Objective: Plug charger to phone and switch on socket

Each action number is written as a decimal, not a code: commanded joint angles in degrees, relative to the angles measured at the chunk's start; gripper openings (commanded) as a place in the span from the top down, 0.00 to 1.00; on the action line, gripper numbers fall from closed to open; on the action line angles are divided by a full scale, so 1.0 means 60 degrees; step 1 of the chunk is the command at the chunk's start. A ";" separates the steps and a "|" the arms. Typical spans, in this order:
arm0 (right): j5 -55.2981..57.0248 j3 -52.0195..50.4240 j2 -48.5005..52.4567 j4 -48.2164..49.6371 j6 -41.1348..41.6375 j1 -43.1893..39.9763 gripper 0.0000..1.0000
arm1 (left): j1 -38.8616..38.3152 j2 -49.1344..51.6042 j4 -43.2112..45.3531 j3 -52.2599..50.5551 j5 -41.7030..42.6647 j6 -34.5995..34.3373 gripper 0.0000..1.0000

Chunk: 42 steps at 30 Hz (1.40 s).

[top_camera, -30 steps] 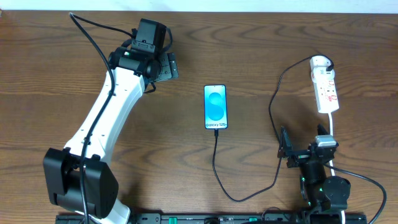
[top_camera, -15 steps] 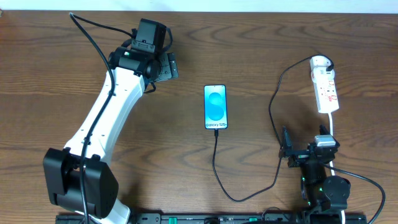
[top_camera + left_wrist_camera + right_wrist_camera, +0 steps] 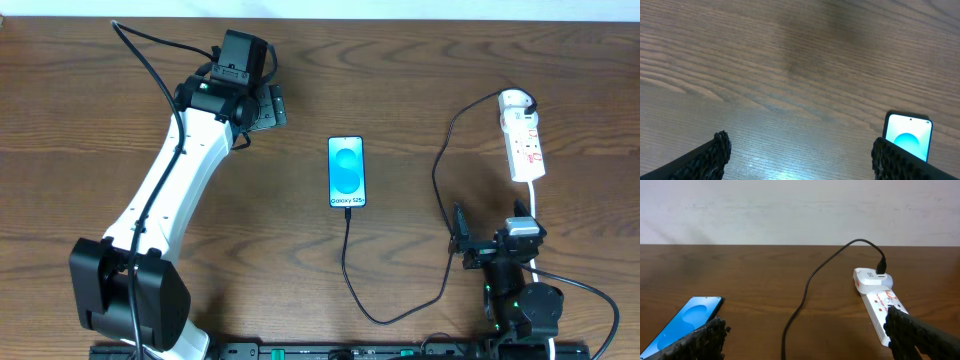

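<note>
The phone [image 3: 347, 172] lies face up mid-table, its blue-and-white screen lit. The black charger cable [image 3: 349, 262] meets the phone's near end, loops along the table and runs up to the far end of the white socket strip [image 3: 524, 137] at the right. My left gripper [image 3: 268, 106] is open and empty at the back left, left of the phone; the phone's corner [image 3: 907, 140] shows beside its right finger. My right gripper [image 3: 462, 240] is open and empty near the front right, below the strip. Its view shows the cable [image 3: 807, 287], strip [image 3: 876, 296] and phone [image 3: 682, 322].
The strip's white cord [image 3: 537, 218] runs down past my right arm's base [image 3: 520, 305]. My left arm [image 3: 170, 180] stretches diagonally across the left side of the wooden table [image 3: 80, 120]. A pale wall [image 3: 790, 210] lies beyond the far edge.
</note>
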 commanded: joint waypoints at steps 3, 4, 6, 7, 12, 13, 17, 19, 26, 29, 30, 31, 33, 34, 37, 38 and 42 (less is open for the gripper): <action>0.0146 -0.0029 -0.0066 -0.0036 -0.0109 0.0142 0.01 | 0.0007 0.0062 0.0000 0.0007 -0.0168 -0.0022 0.08; 0.0146 -0.0029 -0.0069 -0.0036 -0.0109 0.0142 0.01 | 0.0007 0.0062 0.0000 0.0007 -0.0168 -0.0022 0.08; 0.0146 -0.0029 -0.0066 -0.0036 -0.0109 0.0142 0.01 | 0.0007 0.0062 0.0000 0.0007 -0.0168 -0.0022 0.08; 0.0149 -0.0029 -0.0069 -0.0036 -0.0109 0.0142 0.01 | 0.0007 0.0062 0.0000 0.0007 -0.0168 -0.0022 0.08; 0.0149 -0.0029 -0.0069 -0.0036 -0.0109 0.0142 0.01 | 0.0007 0.0062 0.0000 0.0007 -0.0168 -0.0018 0.08; 0.0149 -0.0029 -0.0066 -0.0036 -0.0109 0.0142 0.01 | 0.0007 0.0062 0.0000 0.0007 -0.0168 -0.0018 0.08; 0.0149 -0.0029 -0.0066 -0.0036 -0.0109 0.0142 0.01 | 0.0007 0.0062 -0.0029 0.0007 -0.0168 -0.0018 0.08; 0.0149 -0.0029 -0.0066 -0.0036 -0.0109 0.0142 0.01 | 0.0007 0.0062 -0.0033 0.0007 -0.0171 -0.0018 0.08; 0.0149 -0.0029 -0.0066 -0.0036 -0.0109 0.0142 0.01 | 0.0007 0.0015 -0.0718 -0.0011 -0.0197 -0.0018 0.08; 0.0149 -0.0029 -0.0066 -0.0036 -0.0109 0.0142 0.01 | 0.0007 -0.0251 -0.0852 -0.0313 -0.0197 0.0033 0.08; 0.0149 -0.0029 -0.0066 -0.0036 -0.0109 0.0142 0.01 | 0.0007 -0.0346 -0.0856 -0.0419 -0.0200 0.0084 0.08; 0.0149 -0.0029 -0.0066 -0.0036 -0.0109 0.0142 0.01 | 0.0007 -0.0554 -0.0841 -0.0619 -0.0200 0.0178 0.08; 0.0146 -0.0029 -0.0066 -0.0036 -0.0109 0.0142 0.01 | 0.0007 -0.0903 -0.0772 -0.0943 -0.0200 0.0379 0.08; 0.0149 -0.0029 -0.0066 -0.0036 -0.0109 0.0142 0.01 | 0.0007 -0.1129 -0.0681 -0.1155 -0.0200 0.0565 0.08; 0.0149 -0.0029 -0.0066 -0.0036 -0.0109 0.0142 0.01 | 0.0007 -0.1672 -0.0404 -0.1606 -0.0189 0.0790 0.08; 0.0149 -0.0029 -0.0066 -0.0036 -0.0109 0.0142 0.01 | 0.0007 -0.1894 -0.0237 -0.1789 -0.0182 0.0958 0.08; 0.0149 -0.0029 -0.0066 -0.0036 -0.0109 0.0142 0.01 | 0.0022 -0.2572 0.0229 -0.2302 0.0645 0.2568 0.08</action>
